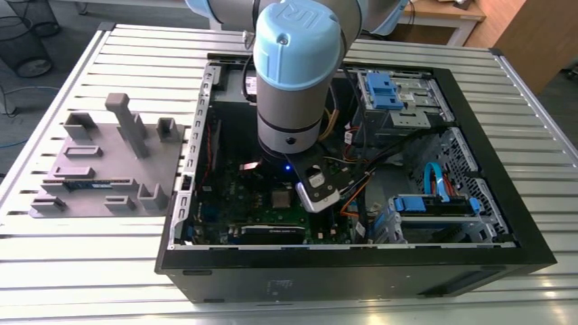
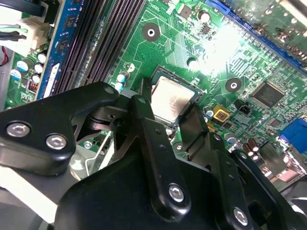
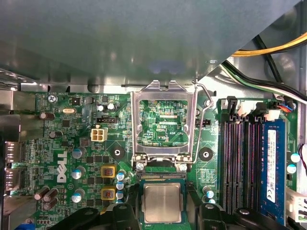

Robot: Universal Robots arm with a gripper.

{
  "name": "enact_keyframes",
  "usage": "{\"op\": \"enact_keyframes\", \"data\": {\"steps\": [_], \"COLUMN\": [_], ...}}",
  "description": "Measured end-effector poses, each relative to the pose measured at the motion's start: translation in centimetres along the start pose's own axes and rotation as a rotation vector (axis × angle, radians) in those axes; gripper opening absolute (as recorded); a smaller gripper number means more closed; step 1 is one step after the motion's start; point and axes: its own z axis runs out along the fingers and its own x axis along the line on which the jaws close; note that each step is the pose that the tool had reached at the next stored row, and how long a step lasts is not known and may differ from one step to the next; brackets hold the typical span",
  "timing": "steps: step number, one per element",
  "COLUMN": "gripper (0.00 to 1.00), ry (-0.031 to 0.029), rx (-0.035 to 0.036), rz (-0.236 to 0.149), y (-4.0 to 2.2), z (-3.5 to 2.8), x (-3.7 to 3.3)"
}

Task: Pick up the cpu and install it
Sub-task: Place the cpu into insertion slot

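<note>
Now cpu (image 3: 163, 203) lies in socket (image 3: 162, 177), end effector (image 2: 169, 99) spread astride it.

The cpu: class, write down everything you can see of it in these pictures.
The cpu is a small flat square with a dull silver, metal-looking top and a thin green rim. In both wrist views it lies level at the socket on the green motherboard, next to the hinge end of the silver socket frame, which stands swung open. The black tool straddles it on two opposite sides; whether it touches or grips the chip cannot be told.
</note>
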Motion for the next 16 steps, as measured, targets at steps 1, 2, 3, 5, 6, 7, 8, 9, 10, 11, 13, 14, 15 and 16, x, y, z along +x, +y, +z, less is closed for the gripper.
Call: {"op": "enact_keyframes", "data": {"steps": [1,2,3,5,6,7,8,9,10,11,13,14,15,16], "gripper": [0.48,0.48,0.48,0.48,0.48,0.48,0.48,0.48,0.48,0.48,0.48,0.48,0.48,0.48], "ry": [0.0000,-0.0001,-0.0001,-0.0001,-0.0001,-0.0001,-0.0001,-0.0001,-0.0001,-0.0001,-0.0001,-0.0001,-0.0001,-0.0001], "rx": [-0.0001,-0.0001,-0.0001,-0.0002,-0.0002,-0.0002,-0.0002,-0.0002,-0.0002,-0.0002,-0.0001,-0.0001,-0.0001,-0.0001], "rz": [0.000,0.000,0.000,0.000,0.000,0.000,0.000,0.000,0.000,0.000,0.000,0.001,0.001,0.001], "y": [0.00,0.00,0.00,0.00,0.00,0.00,0.00,0.00,0.00,0.00,0.00,0.00,0.00,0.00], "z": [0.01,0.01,0.00,0.00,0.01,0.00,0.01,0.01,0.01,0.01,0.01,0.01,0.01,0.01], "x": [0.00,0.00,0.00,0.00,0.00,0.00,0.00,0.00,0.00,0.00,0.00,0.00,0.00,0.00]}}
